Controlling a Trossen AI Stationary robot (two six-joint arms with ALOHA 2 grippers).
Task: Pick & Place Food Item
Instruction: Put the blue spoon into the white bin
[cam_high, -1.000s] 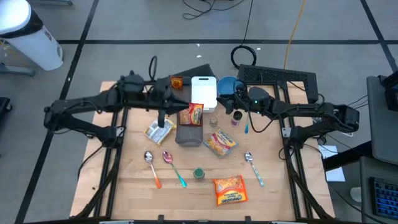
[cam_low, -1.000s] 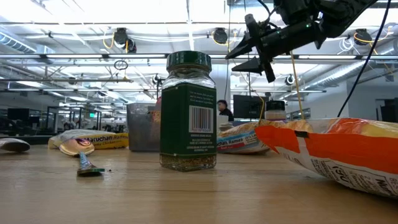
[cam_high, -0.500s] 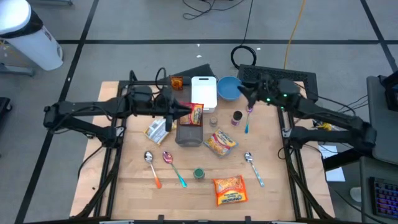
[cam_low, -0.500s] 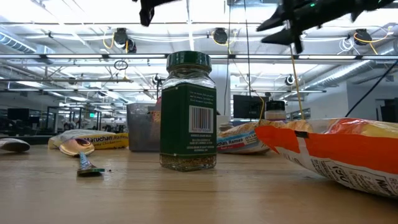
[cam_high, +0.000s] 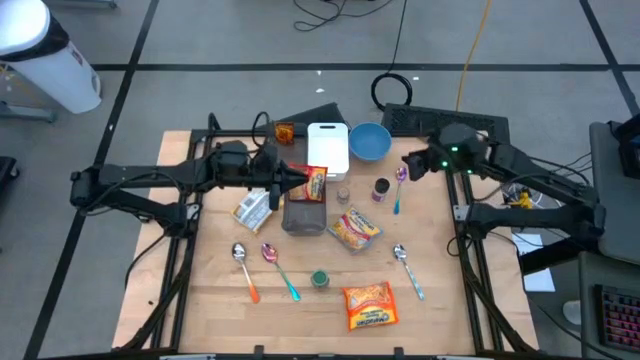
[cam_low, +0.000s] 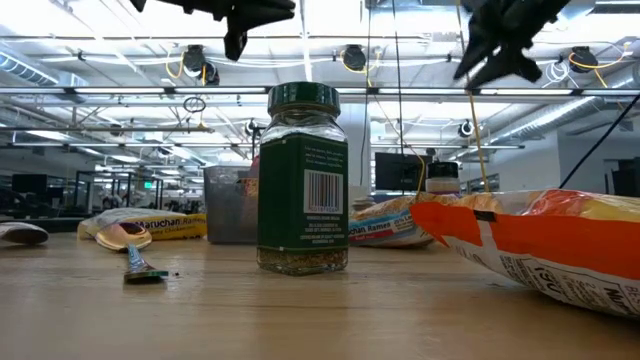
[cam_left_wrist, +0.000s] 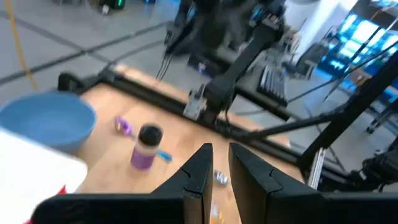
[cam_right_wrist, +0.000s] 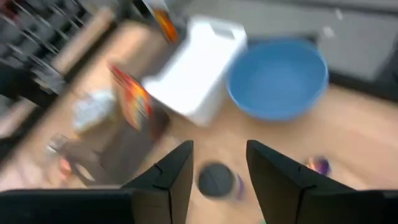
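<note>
Standing red-orange ramen packet (cam_high: 315, 184) (crinkled), grey bin (cam_high: 305, 216)

Seen from above, the left gripper (cam_high: 298, 179) is empty beside a red ramen packet (cam_high: 315, 183) in a grey bin (cam_high: 304, 214) mid-table; the right gripper (cam_high: 412, 163) hovers beside the blue bowl (cam_high: 369, 141) at the far edge.

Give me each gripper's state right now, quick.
Left gripper: nearly closed, a narrow gap between its fingers, holding nothing, above the grey bin.
Right gripper: open, holding nothing, above the spice jar.
</note>
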